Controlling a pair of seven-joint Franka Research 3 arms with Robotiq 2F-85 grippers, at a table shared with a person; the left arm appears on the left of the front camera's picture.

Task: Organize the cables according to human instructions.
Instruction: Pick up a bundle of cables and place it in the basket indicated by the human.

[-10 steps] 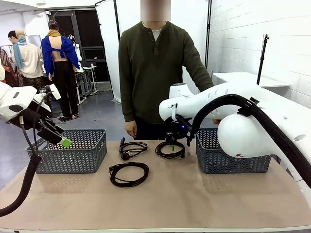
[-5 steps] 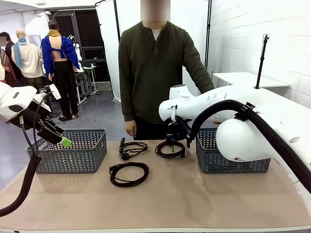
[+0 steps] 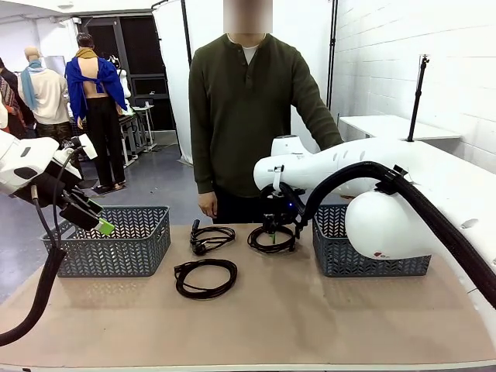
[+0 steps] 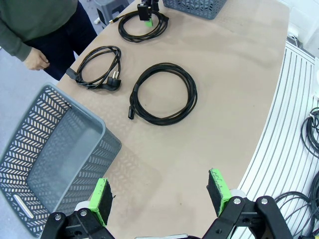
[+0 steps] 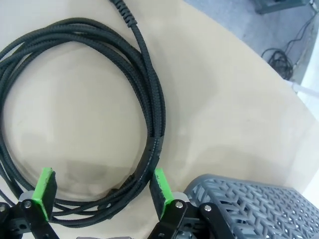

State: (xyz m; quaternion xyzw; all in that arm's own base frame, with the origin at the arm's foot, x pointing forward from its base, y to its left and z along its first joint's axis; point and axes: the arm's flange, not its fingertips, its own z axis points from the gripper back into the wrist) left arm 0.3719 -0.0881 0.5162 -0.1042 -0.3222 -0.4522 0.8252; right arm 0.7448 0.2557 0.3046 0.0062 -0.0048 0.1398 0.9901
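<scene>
- The right pincer (image 5: 102, 193) is low over the far right cable (image 5: 144, 114), just left of the right basket (image 5: 249, 204).
- Its green pads (image 5: 158, 185) stand wide apart, with part of the cable ring lying between them. It is not squeezing, and it holds nothing.
- The left pincer (image 4: 159, 196) hangs open above the left basket (image 4: 55, 154). It holds nothing too.
- What could go wrong: the pads may catch only some of the loops. Then the rest would hang down and the ring would fall apart.
- A loose loop or a plug end could snag on the rim of a basket when the cable is lifted.
- The cable is thin and smooth, so it could slip out of a weak pinch.
- It could also go in the wrong basket, because the person (image 3: 248, 116) at the far side says where each one goes.
- The far right cable is a thin black cord wound in a round ring of many loops, lying flat on the tan table (image 3: 325, 310).
- The middle cable (image 3: 209, 238) lies to its left, near the person's hand (image 3: 207, 206), with a black plug showing.
- The near cable (image 3: 205, 277) is a neat ring, closer to the robot.
</scene>
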